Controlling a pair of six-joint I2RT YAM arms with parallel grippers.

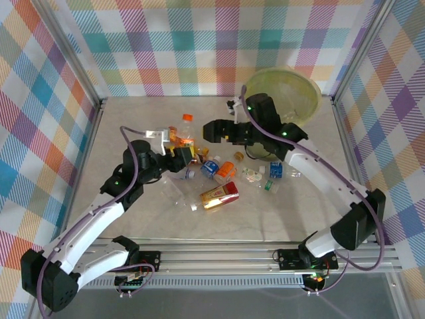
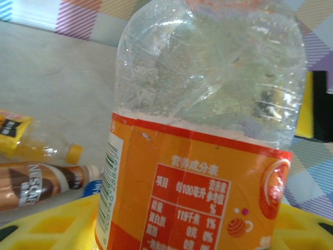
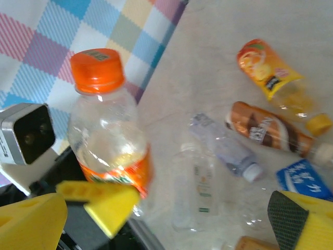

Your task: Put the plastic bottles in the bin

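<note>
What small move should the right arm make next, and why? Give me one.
Probably ease the open right gripper forward around the orange-capped bottle. The left gripper holds that bottle just ahead of the right one, and the bin stands on the right arm's side, so a handover looks likely.

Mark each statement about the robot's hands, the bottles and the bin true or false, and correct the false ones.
1. The left hand grips an orange-capped bottle. True.
2. The right hand is shut on a bottle. False: it is open and holds nothing.
3. The bin stands at the far right. True.
4. The held bottle lies flat. False: it is upright.
5. The brown Nescafe bottle is in the bin. False: the Nescafe bottle lies on the table.
</note>
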